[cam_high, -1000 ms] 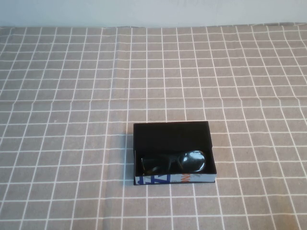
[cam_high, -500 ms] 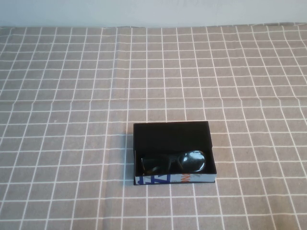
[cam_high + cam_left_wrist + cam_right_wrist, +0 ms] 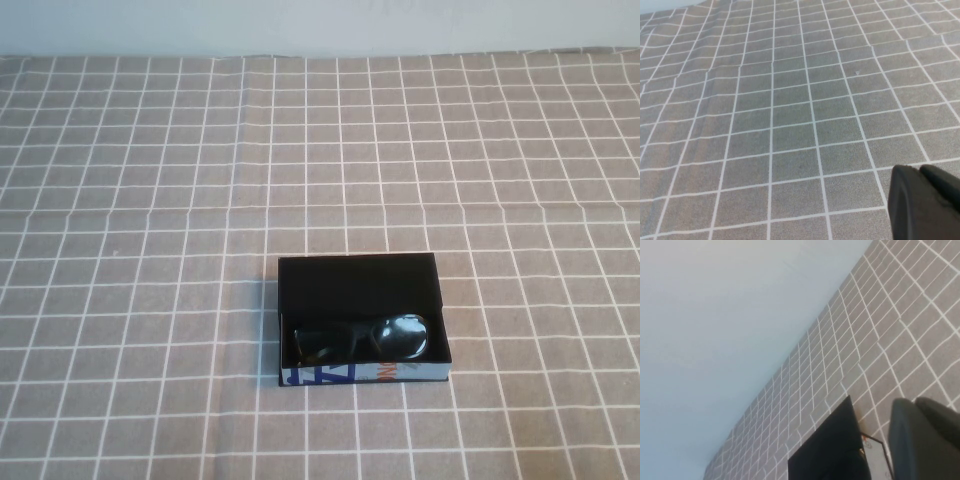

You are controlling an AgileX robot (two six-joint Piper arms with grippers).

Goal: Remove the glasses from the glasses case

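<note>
The glasses case (image 3: 360,283) lies open on the checked cloth, near the front middle in the high view, its white printed front side (image 3: 365,375) towards me. The black glasses (image 3: 362,338) lie inside it along the front wall, lenses up. Neither gripper shows in the high view. In the left wrist view my left gripper (image 3: 920,171) hangs over bare cloth, fingers together, holding nothing. In the right wrist view my right gripper (image 3: 918,405) is beside the case (image 3: 827,452), apart from it, fingers together and empty. The glasses are hidden in both wrist views.
A grey cloth with a white grid (image 3: 150,250) covers the whole table, with faint fold creases. A pale wall (image 3: 320,25) runs along the far edge. Nothing else stands on the cloth.
</note>
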